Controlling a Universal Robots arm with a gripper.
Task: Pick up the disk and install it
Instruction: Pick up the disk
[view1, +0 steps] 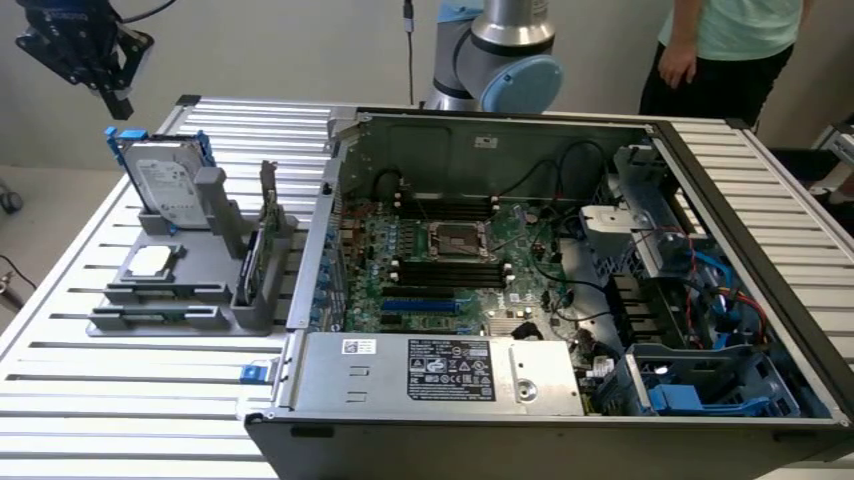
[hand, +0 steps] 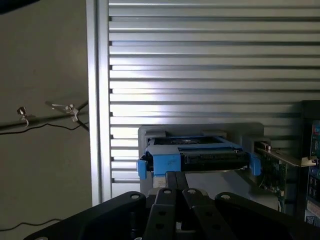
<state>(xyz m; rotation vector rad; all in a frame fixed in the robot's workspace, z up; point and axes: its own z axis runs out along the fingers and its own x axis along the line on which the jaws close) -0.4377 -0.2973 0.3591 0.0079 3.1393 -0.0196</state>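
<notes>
A: Since the pincer (view1: 120, 100) hangs high above the tabletop (view1: 80, 400) with its fingers pressed together and nothing in them, what's the biggest way this goes sideways? The disk (view1: 167, 180) is standing on edge in the grey stand (view1: 200, 300), to the exterior view's left of the open computer case (view1: 494, 120), and the pincer is well clear of it

B: honestly, the closed fingers. If it came down like that, I reckon it'd jab the top edge of the disk instead of straddling it, and could tip it or shove the whole stand. In the wrist view the blue frame (hand: 165, 162) lies out ahead of the fingertips, not under them, so it doesn't look lined up either

A: and the circuit card (view1: 267, 225) standing right beside it in the same stand?

B: yeah, tight neighbour. A wide or crooked approach could clip it. That blue frame also looks like plastic, so my guess is a grip on the frame alone might flex or slip

A: what about the case end?

B: loads of loose cables (view1: 727, 290) on the exterior view's right side of the case, easy to snag or pinch one. Plus a person (view1: 727, 40) is standing just behind the case, near the arm (view1: 501, 50), so a big swing across looks risky
</notes>
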